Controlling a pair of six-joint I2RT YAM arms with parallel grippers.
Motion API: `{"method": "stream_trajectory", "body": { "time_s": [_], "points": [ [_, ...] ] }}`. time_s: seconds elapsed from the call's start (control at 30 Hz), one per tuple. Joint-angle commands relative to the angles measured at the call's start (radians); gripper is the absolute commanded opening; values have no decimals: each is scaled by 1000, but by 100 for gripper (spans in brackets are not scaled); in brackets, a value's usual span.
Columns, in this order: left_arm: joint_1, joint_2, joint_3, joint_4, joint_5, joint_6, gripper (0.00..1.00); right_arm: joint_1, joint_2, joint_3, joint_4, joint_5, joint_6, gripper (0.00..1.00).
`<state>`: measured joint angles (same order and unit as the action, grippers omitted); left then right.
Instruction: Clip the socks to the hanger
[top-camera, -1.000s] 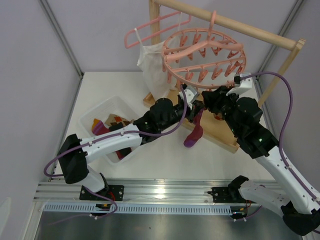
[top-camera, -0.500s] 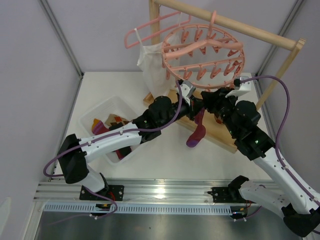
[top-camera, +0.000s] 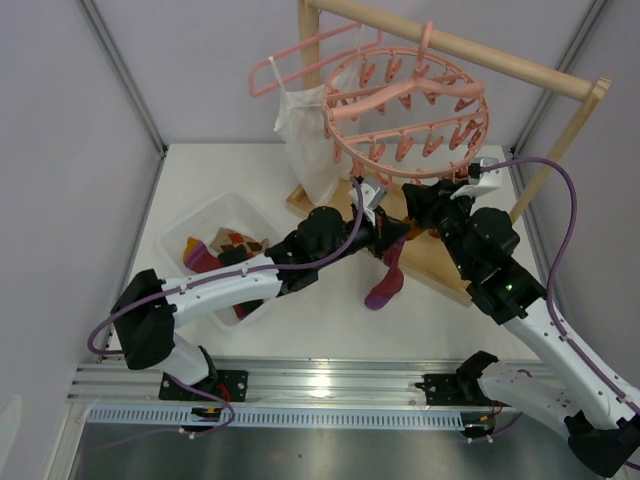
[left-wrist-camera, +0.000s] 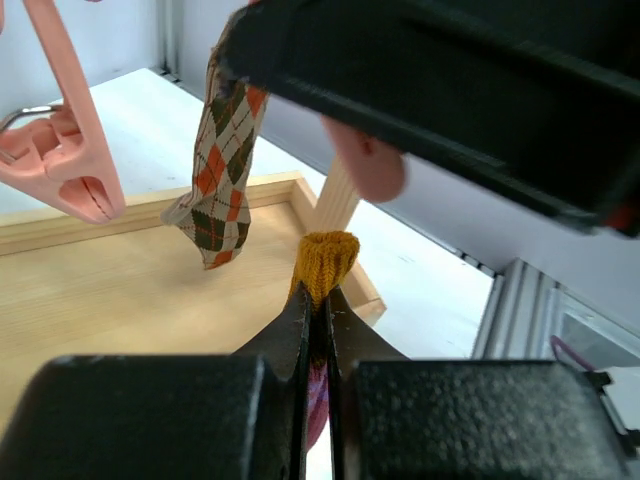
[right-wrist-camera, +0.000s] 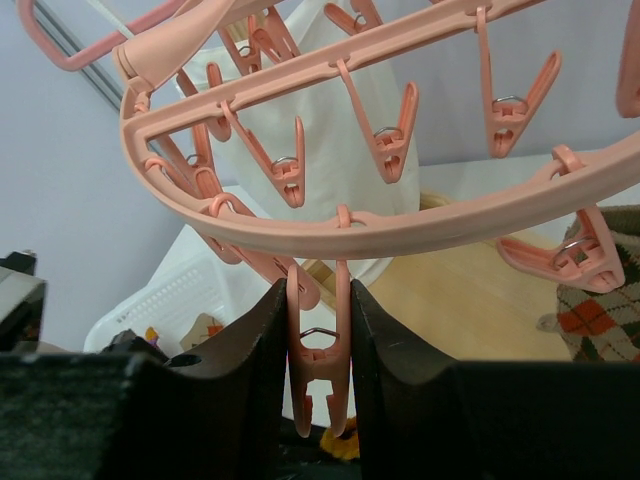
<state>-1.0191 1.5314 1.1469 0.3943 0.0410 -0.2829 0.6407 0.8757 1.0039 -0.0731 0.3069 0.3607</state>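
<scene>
Stayed under the hanger (right-wrist-camera: 400, 232) rim over the last second, both wrists now nearly touching. Left gripper (left-wrist-camera: 318, 300) pinched tight on mustard cuff of purple sock (left-wrist-camera: 325, 260), cuff up, just below target clip (right-wrist-camera: 320, 375). Right gripper (right-wrist-camera: 318, 300) squeezing that clip. Argyle sock (left-wrist-camera: 225, 140) already hung. Probably ready for cuff insertion.

A white table (top-camera: 200, 170) carries everything, boxed in by pale walls at the left and rear. On its left half sits a white plastic basket (top-camera: 195, 222) holding a few socks (top-camera: 195, 254). Toward the rear right lies a flat, light wooden base (top-camera: 432, 268) with a raised lip, set at an angle to the table's edges, just beside the basket's far corner. A metal rail (top-camera: 320, 380) runs along the near edge.
</scene>
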Motion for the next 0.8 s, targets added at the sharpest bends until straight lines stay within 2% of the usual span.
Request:
{"method": "stream_trajectory", "body": {
  "time_s": [0.0,0.43,0.77],
  "points": [
    [-6,-85,-3,60,45,-68,1,7,-12,-25,97,11,-22,0],
    [-7,-114,4,26,80,-104,1,7,0,-57,142,0,-19,0],
    [-1,-70,97,-77,-67,-199,1,7,-14,-64,134,-29,-6,0]
  ]
}}
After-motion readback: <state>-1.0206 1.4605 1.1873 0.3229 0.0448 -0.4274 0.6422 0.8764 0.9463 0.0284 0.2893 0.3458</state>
